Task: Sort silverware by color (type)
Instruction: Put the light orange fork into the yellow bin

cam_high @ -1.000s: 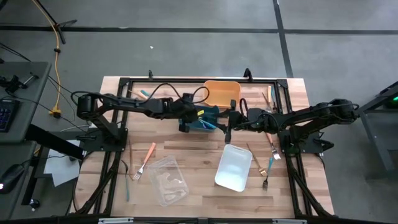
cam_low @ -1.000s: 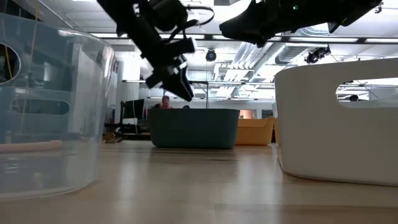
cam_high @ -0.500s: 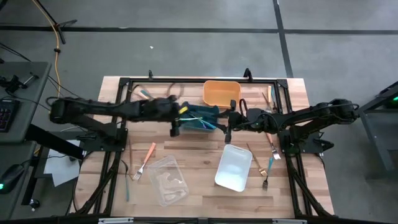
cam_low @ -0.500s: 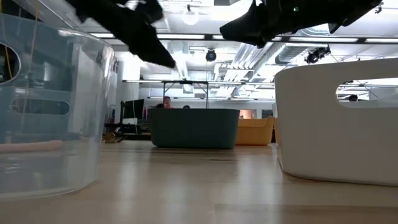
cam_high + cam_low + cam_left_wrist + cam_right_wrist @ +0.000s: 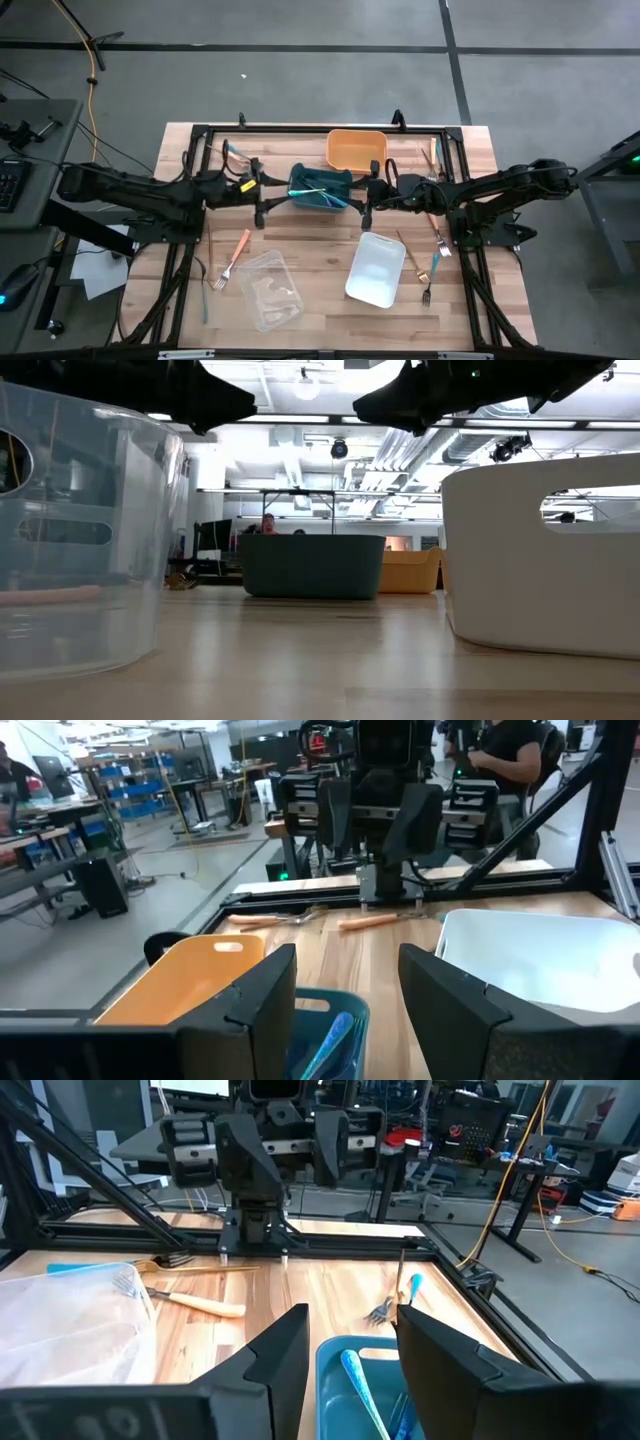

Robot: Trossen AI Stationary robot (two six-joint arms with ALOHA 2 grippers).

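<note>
Desk (image 5: 320, 250), left to right:
- Teal fork (image 5: 219, 283) and salmon-handled fork (image 5: 237, 252): lying beside the clear bin (image 5: 270, 290).
- Left pincer (image 5: 262, 205): hanging above the desk just left of the teal bin (image 5: 320, 190), jaws standing apart, holding nothing.
- Teal cutlery (image 5: 318, 192): lying inside the teal bin.
- Orange bin (image 5: 356, 150): sitting behind it.
- Right pincer (image 5: 366, 206): hovering at the teal bin's right edge, jaws parted, seemingly empty.
- White bin (image 5: 376, 270): sitting near the front.
- Gold and dark forks (image 5: 428, 262): lying at far right.

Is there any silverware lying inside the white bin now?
No, in the high view the white bin shows only its bare floor, while forks lie on the table beside it.
</note>
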